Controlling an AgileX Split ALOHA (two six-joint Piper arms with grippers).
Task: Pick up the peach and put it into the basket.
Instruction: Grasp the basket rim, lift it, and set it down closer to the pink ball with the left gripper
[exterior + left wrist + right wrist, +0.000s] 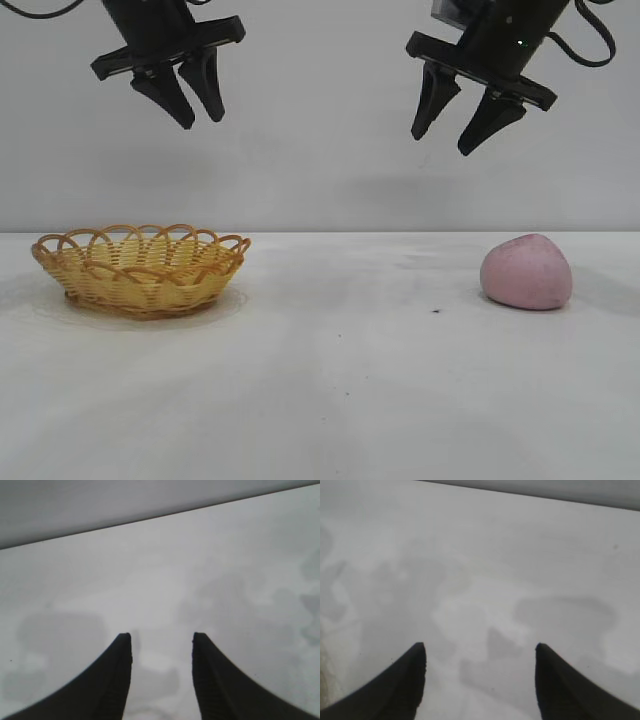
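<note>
1. White and matte, the surface (330, 400) carries only two things, well apart, before a plain pale wall.
2. The peach (526, 272), a pale pink rounded lump with a slightly pointed top, lies almost directly under the right hand (465, 127), so I judge this arm the nearer one.
3. The right hand hangs high, its black fingers parted and holding nothing.
4. The left hand (197, 112) hangs above the basket (140, 270), narrowly parted, also empty.
5. The basket is shallow woven wicker with a looped rim.
</note>
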